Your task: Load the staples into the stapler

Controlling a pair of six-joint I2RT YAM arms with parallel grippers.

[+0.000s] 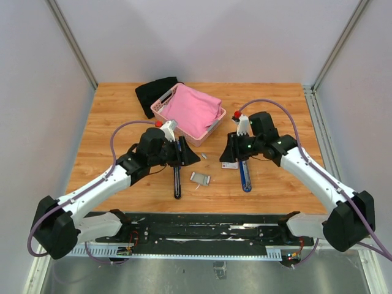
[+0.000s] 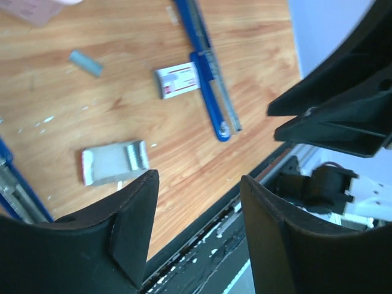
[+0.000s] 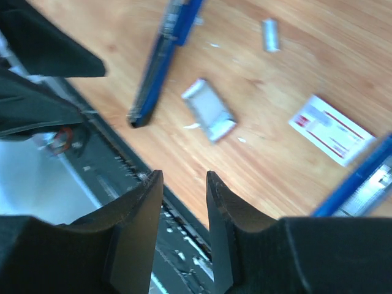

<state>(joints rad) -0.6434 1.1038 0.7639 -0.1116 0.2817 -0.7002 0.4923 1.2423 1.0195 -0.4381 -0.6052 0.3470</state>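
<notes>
The staples (image 1: 200,179), a small silvery-grey block, lie on the wooden table between both arms; they also show as the staples (image 2: 115,162) and the staples (image 3: 209,110). Their white carton with red print (image 1: 229,164) lies flat beside a blue stapler (image 1: 245,176), which is opened with its metal rail showing (image 2: 211,79). A second, darker stapler (image 1: 177,180) lies left of the block (image 3: 162,55). My left gripper (image 2: 199,184) hovers open and empty above the middle of the table. My right gripper (image 3: 184,177) is open by a narrower gap, also empty.
A short loose staple strip (image 1: 204,157) lies behind the block. A pink basket (image 1: 157,109) holding pink cloth stands at the back, with a black cloth (image 1: 153,92) behind it. A black rail (image 1: 202,225) runs along the table's near edge.
</notes>
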